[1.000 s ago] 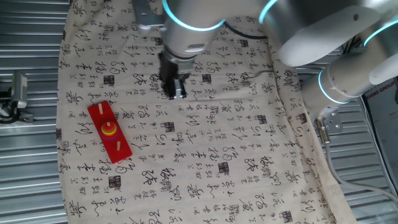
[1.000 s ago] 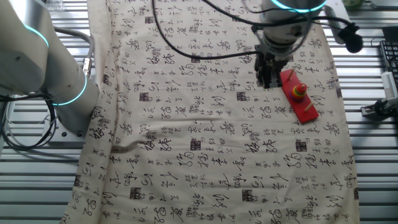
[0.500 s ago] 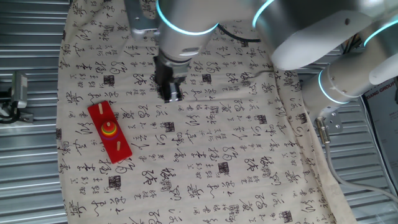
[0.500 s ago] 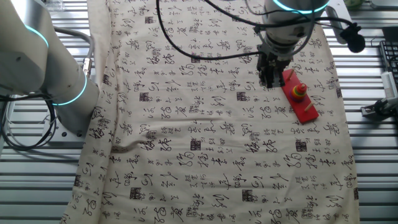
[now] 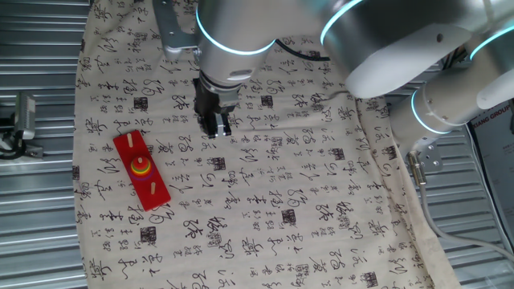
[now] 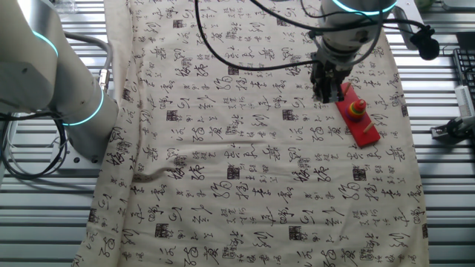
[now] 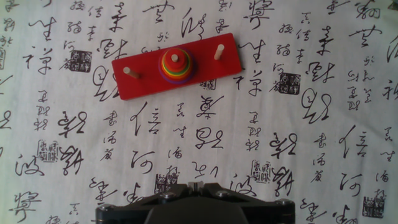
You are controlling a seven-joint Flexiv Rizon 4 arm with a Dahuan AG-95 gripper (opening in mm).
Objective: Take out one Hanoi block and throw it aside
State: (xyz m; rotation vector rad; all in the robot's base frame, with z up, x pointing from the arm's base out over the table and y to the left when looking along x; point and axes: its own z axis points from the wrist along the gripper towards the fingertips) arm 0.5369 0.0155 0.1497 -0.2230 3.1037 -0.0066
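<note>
The red board [image 7: 205,65] with three pegs lies on the printed cloth. A stack of coloured rings [image 7: 175,67] sits on its middle peg, and the tiny red Hanoi block [image 7: 175,58] is on top of the stack. The board also shows in one fixed view [image 5: 152,186] and in the other fixed view [image 6: 367,127], with the stack [image 5: 140,168] [image 6: 357,110] on it. My gripper [image 5: 216,128] [image 6: 324,95] [image 7: 194,185] hangs over bare cloth a short way from the board. Its jaws are pressed together and hold nothing.
The cloth [image 5: 305,201] with black characters covers the table and has a wrinkle [image 6: 171,165] near one edge. Metal slats [image 5: 32,225] surround the cloth. The robot's base link [image 6: 74,96] stands beside the table, and cables [image 6: 245,63] hang above the cloth.
My gripper has moved steadily across the cloth toward the red board, still shut. The board and the ring stack have not moved.
</note>
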